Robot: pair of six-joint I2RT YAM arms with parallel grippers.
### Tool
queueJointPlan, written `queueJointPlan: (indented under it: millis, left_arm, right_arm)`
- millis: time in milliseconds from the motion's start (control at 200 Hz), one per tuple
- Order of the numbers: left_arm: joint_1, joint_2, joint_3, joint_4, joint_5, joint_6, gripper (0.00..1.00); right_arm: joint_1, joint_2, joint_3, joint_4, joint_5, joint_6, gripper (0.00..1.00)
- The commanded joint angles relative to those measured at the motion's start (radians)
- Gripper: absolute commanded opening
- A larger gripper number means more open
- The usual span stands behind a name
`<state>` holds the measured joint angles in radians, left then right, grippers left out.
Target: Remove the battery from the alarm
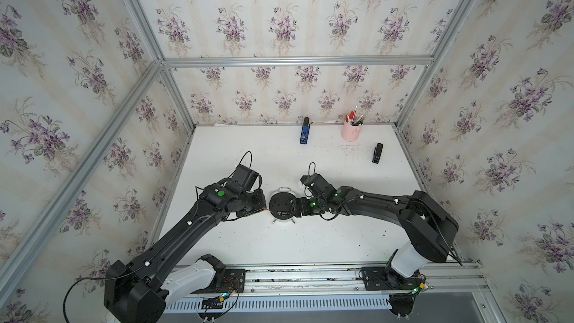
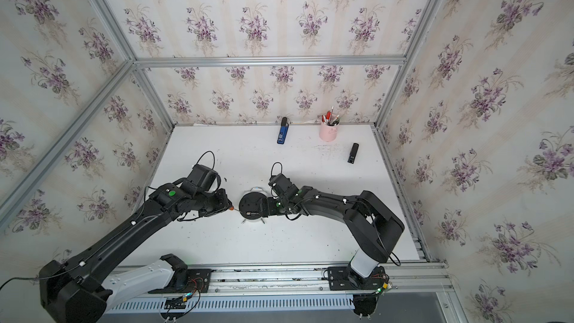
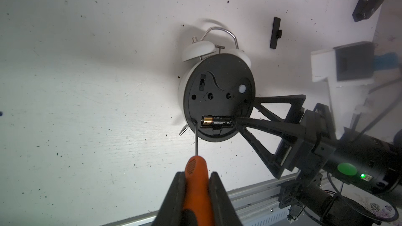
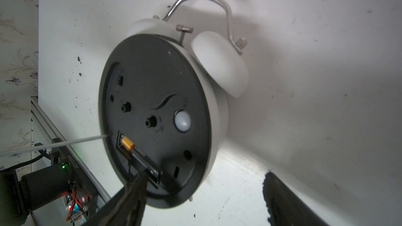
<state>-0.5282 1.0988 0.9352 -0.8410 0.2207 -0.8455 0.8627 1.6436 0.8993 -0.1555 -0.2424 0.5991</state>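
Screwdriver (image 3: 192, 166) pinched in the left gripper (image 3: 197, 173) pokes at the gold end of the battery (image 3: 217, 123) in the alarm (image 3: 217, 88), and the right gripper (image 3: 247, 109) is spread wide beside it.

The white table (image 1: 248, 243), speckled with dark flecks, bears the alarm (image 1: 282, 205) back panel up near its middle. From the middle, a blue device (image 1: 305, 132) lies at twelve o'clock, a pink pen cup (image 1: 351, 132) stands at one, and a black stapler (image 1: 377, 153) lies at two.
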Motion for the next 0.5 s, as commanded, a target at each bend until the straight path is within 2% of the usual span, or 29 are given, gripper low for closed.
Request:
queueJointPlan:
  millis: [0,365,495]
  left_arm:
    - [-0.004,-0.008,0.010,-0.036,0.003,-0.016,0.00]
    - [-0.039,0.014,0.018,-0.008,0.008,-0.052,0.00]
    - [-0.057,0.033,0.031,-0.023,-0.038,-0.061,0.00]
  right_arm:
    - [0.001,-0.001,0.001,0.008,0.009,0.000,0.84]
    - [0.000,-0.002,-0.011,0.023,0.005,0.008,0.82]
    - [-0.001,-0.005,-0.016,0.024,0.002,0.010,0.82]
